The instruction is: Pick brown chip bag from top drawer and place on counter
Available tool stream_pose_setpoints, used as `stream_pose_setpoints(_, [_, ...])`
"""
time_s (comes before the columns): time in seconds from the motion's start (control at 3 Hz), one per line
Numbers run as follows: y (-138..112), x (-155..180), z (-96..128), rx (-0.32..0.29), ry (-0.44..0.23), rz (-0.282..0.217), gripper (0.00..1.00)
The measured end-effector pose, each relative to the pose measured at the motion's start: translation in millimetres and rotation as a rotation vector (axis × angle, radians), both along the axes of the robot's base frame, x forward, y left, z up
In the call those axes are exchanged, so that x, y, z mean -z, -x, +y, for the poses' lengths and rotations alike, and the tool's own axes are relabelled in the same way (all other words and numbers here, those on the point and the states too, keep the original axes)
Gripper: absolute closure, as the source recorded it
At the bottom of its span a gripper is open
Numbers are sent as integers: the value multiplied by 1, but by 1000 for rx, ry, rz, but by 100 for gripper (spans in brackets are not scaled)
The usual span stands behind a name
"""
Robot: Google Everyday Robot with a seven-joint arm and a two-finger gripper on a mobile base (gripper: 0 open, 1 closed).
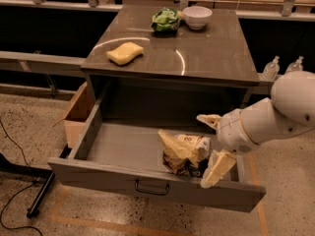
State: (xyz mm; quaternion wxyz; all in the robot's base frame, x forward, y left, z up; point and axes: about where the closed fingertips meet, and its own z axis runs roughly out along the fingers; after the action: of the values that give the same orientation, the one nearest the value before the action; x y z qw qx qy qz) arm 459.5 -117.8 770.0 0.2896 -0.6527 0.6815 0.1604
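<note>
The brown chip bag [183, 151] lies crumpled in the right half of the open top drawer [118, 149], tan top up, dark part low. My gripper [210, 144] hangs over the drawer's right side, just right of the bag. Its two cream fingers are spread apart, one finger [208, 119] behind the bag and the other [217, 168] near the drawer front. It holds nothing. The counter [206, 53] is above the drawer, dark and glossy.
On the counter lie a yellow sponge [125, 52], a green bag [166, 19] and a white bowl [197, 16]. A cardboard box [78, 113] stands left of the drawer. Two plastic bottles [270, 68] sit at the right. A cable and stand foot [37, 200] cross the floor at left.
</note>
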Motion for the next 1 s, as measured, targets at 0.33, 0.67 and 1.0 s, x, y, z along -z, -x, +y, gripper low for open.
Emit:
stream_pose_setpoints(0.33, [-2, 18, 18, -35, -20, 19, 18])
stream_pose_setpoints(0.67, [-2, 19, 21, -41, -21, 21, 41])
stream_pose_setpoints(1.0, [-1, 18, 22, -43, -19, 20, 64])
